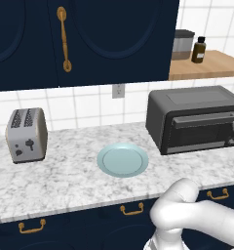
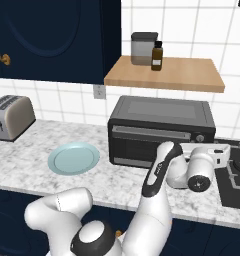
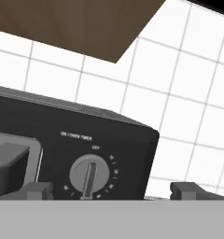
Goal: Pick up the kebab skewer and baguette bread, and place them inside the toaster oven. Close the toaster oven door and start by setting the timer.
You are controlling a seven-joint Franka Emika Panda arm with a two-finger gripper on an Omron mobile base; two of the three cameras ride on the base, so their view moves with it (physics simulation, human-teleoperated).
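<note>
I see tool [image 3: 111, 190] wide open, gripping nothing, lower centre of hand view, facing timer knob [image 3: 89, 177] on oven [image 2: 161, 131]. Door [image 2: 149, 142] shut. Plate [image 1: 123, 160] on surface [image 1: 50, 180].

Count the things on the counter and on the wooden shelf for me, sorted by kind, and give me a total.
Toaster ovens: 1, the toaster oven, its door shut
Toasters: 1, the silver toaster
Plates: 1, the light blue plate
Canisters: 1, the grey canister on the shelf
Bottles: 1, the dark bottle on the shelf
Total: 5
</note>
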